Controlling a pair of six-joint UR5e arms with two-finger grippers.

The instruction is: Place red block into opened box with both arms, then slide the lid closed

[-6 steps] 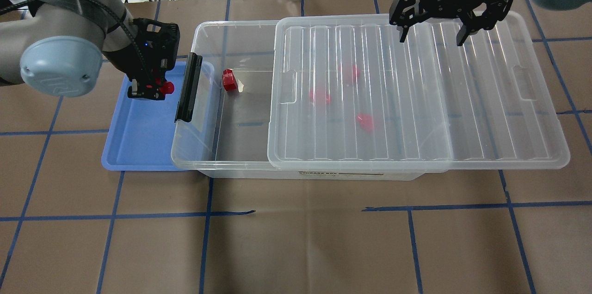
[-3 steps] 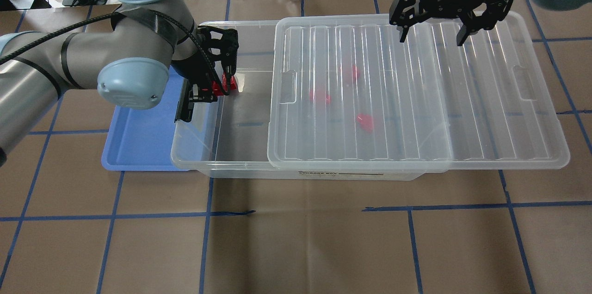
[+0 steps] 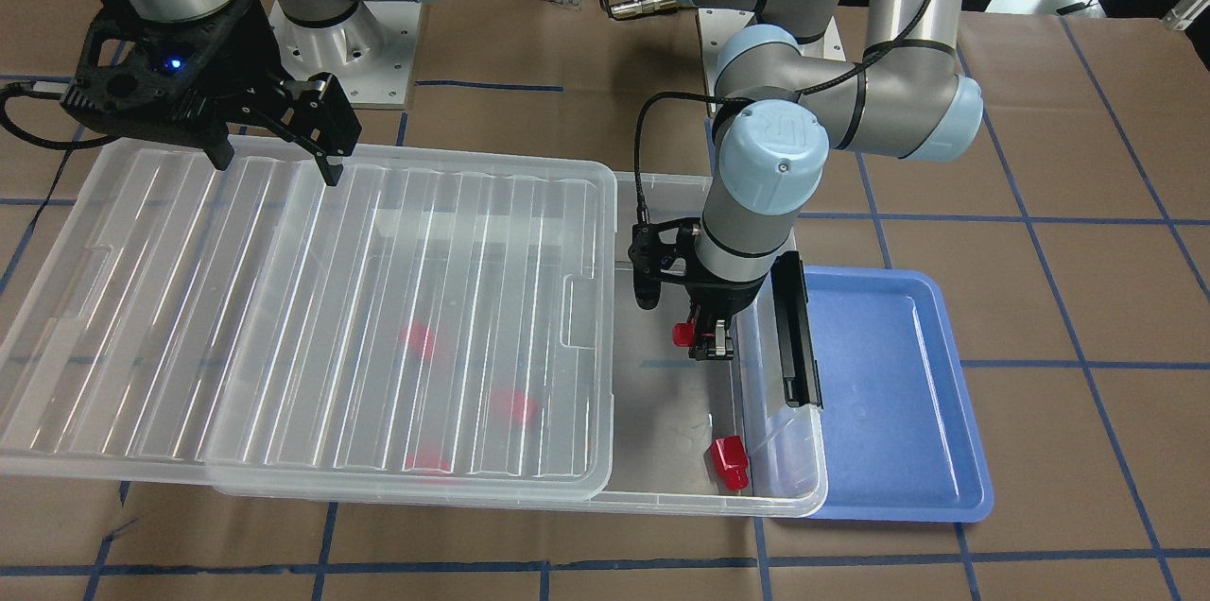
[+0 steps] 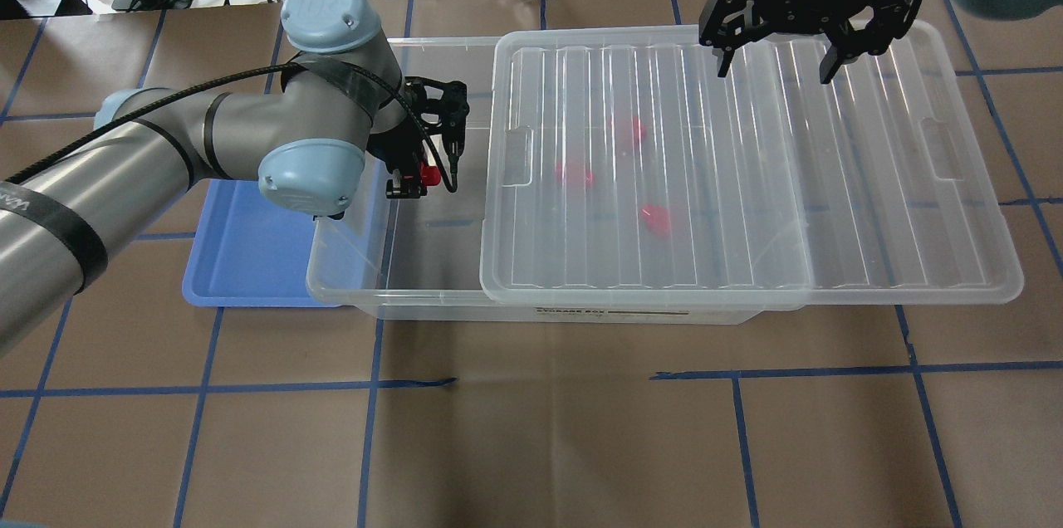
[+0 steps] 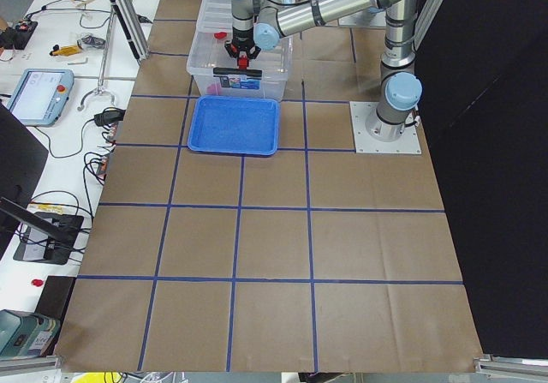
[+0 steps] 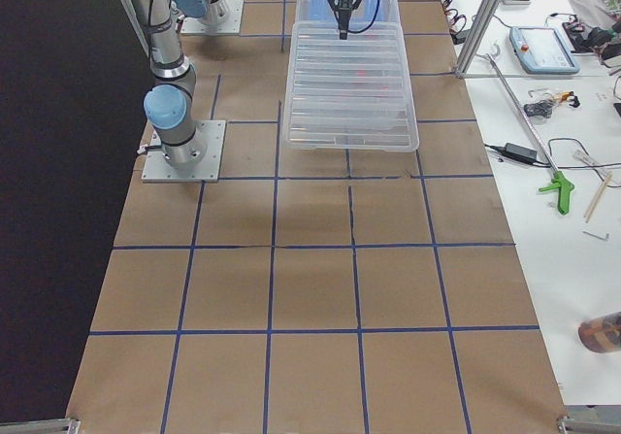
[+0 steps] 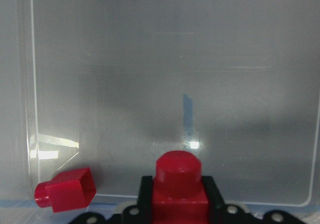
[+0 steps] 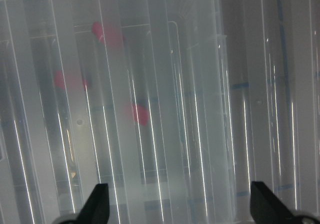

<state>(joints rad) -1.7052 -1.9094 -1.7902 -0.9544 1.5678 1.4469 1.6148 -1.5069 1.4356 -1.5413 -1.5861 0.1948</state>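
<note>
- My left gripper was clenched on the red block, with the block's round stud pointing toward the lid.
- I held that block over the uncovered strip of the box. It sat between the end wall with the black latch bar and the lid's near short edge, and touched neither.
- My left wrist stood closer to the latch-end wall than to the lid's edge.
- The lid covered the greater part of the box and overhung its far short end, so the only open room was that strip on my left side.
- A second red block lay on the box floor in the strip's corner away from my base, just beside the latch-end wall and apart from the held one.
- Three more red blocks showed blurred beneath the lid, well apart from the strip.
- My right gripper hung high over the lid, clear of it, its jaws spread wide and empty.
- The blue tray lay at the latch end, one edge tucked under the box's rim.
</note>
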